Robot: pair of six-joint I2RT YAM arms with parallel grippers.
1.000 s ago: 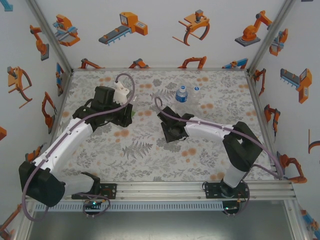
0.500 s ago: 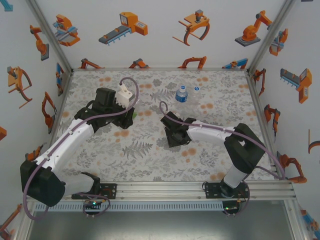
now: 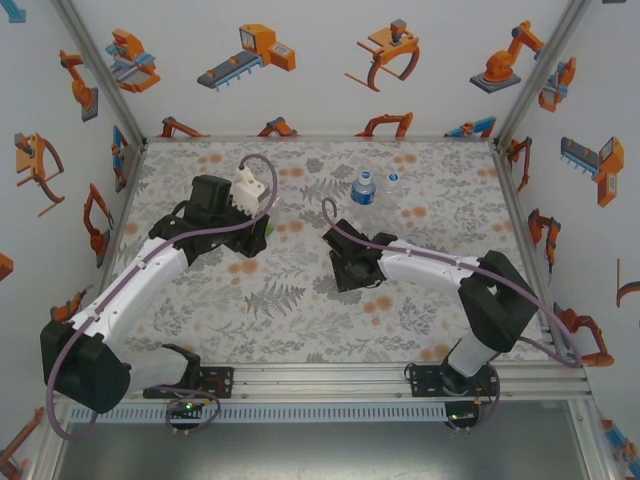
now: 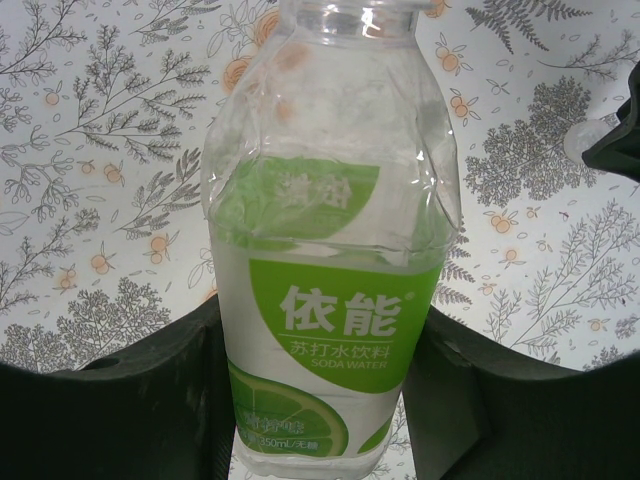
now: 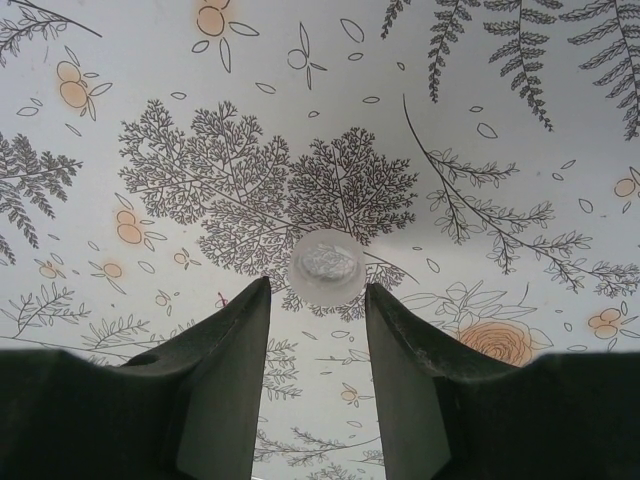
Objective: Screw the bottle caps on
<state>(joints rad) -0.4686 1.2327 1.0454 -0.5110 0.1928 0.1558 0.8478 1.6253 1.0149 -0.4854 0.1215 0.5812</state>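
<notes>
The left gripper is closed on the green-label bottle. Its two dark fingers press the lower label from 9 and 3 o'clock, and the neck at 12 o'clock is uncapped. In the top view this pair sits toward 10 o'clock of the table. The right gripper, close to the table's middle, has its jaws a narrow way apart. One bottle cap lies on the patterned surface right at the mouth of that gap, at 12 o'clock from the fingertips. It is not pinched, and I cannot tell whether it touches the right-hand finger. There are three bottles. The second, the blue-label bottle, stands upright toward 12 o'clock of the table, well apart from both grippers. There are three caps. The other two are on the blue-label bottle and the clear bottle just beside it.
</notes>
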